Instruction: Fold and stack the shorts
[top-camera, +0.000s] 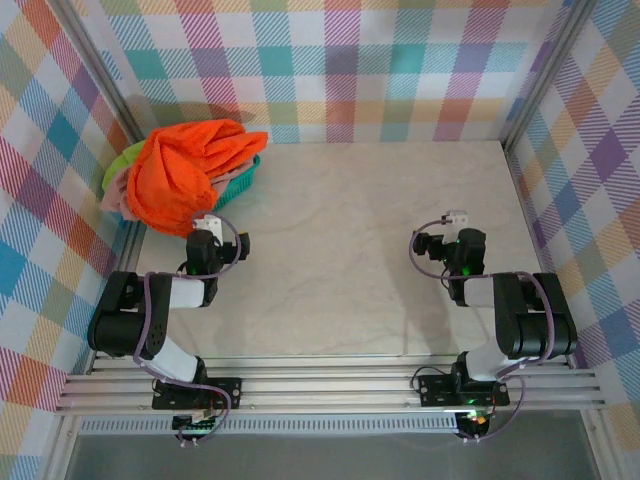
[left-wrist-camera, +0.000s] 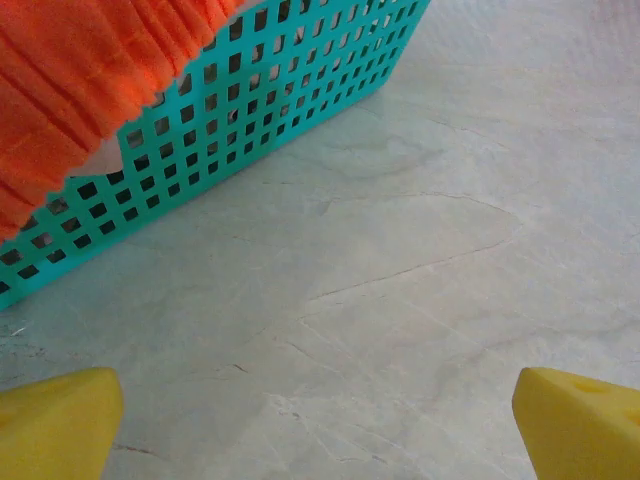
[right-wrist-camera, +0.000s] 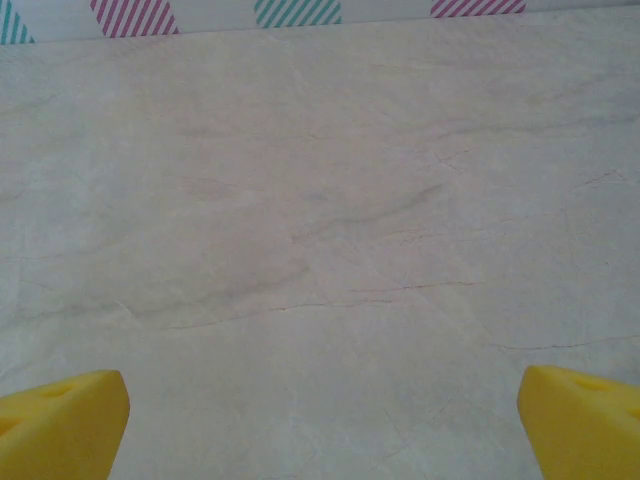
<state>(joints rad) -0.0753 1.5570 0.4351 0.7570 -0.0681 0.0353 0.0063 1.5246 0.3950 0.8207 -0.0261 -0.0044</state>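
The bright orange shorts (top-camera: 185, 170) lie heaped over the teal mesh basket (top-camera: 243, 178) at the table's far left; a lime green edge (top-camera: 120, 160) and a dusty pink edge (top-camera: 113, 197) of the other shorts peek out to their left. In the left wrist view the orange shorts (left-wrist-camera: 70, 80) hang over the basket wall (left-wrist-camera: 290, 95). My left gripper (top-camera: 207, 228) sits just in front of the basket, open (left-wrist-camera: 320, 425), with bare table between its yellow fingertips (left-wrist-camera: 60, 420). Over the right half of the table my right gripper (top-camera: 455, 222) is open (right-wrist-camera: 322, 425) and holds nothing.
The pale marble-patterned table (top-camera: 360, 250) spreads between the two arms. Checked cloth walls (top-camera: 340, 60) with metal posts close in the back and both sides. An aluminium rail (top-camera: 330, 385) carries the arm bases at the near edge.
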